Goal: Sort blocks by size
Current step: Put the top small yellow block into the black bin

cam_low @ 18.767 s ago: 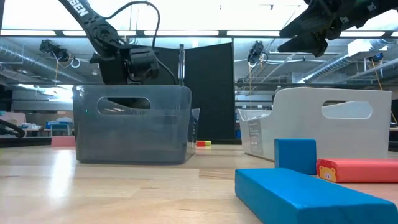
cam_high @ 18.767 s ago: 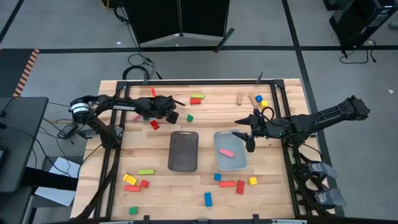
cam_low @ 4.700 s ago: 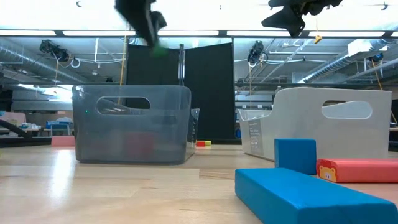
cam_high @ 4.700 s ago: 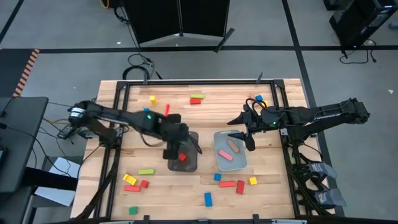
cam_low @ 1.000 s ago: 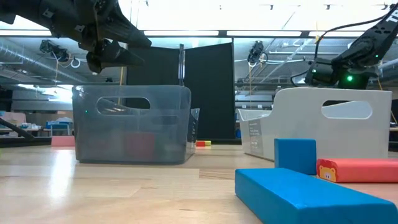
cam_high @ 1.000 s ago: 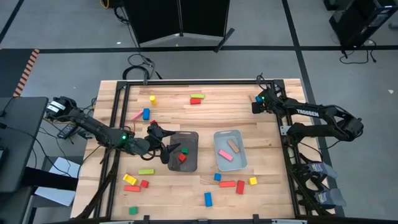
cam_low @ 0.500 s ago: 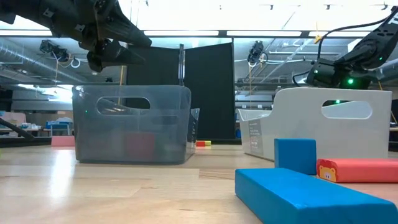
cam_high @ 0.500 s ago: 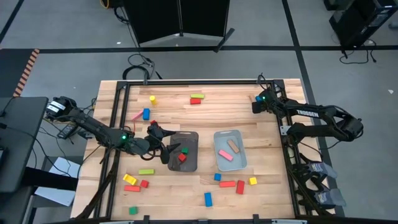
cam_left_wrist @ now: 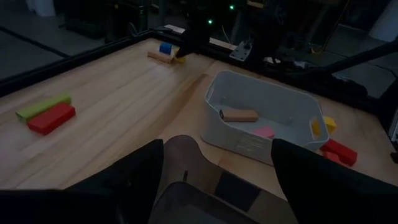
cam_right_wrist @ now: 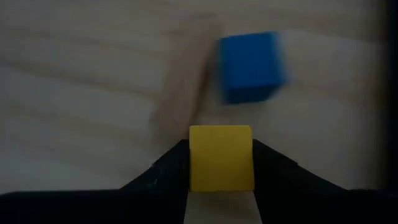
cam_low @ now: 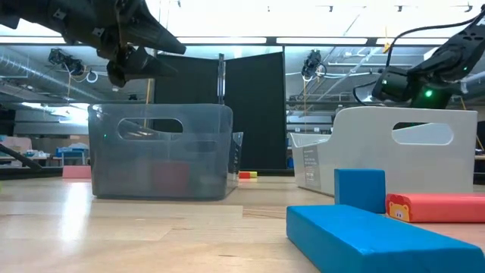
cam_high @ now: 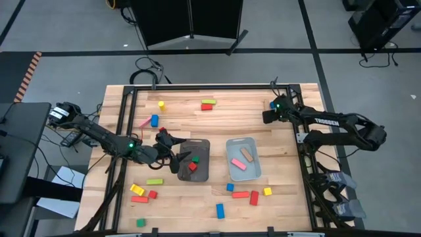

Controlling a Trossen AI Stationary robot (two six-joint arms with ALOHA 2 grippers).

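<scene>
At the counter's (cam_high: 217, 125) far right corner our right tool (cam_right_wrist: 221, 163) pinches a yellow cube (cam_right_wrist: 221, 157) beside a blue cube (cam_right_wrist: 250, 65), ready to lift it for sorting. Our left tool (cam_high: 176, 158) hangs spread at the dark tray's (cam_high: 200, 172) edge.

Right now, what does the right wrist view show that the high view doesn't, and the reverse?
Only the right wrist view shows the right tool closed on a yellow cube, with a blue cube and a tan bar just beyond it.

Only the high view shows the whole table: the left tool at the dark tray, the pale tray and scattered blocks.

Both show the right tool at the table's far right corner.
</scene>
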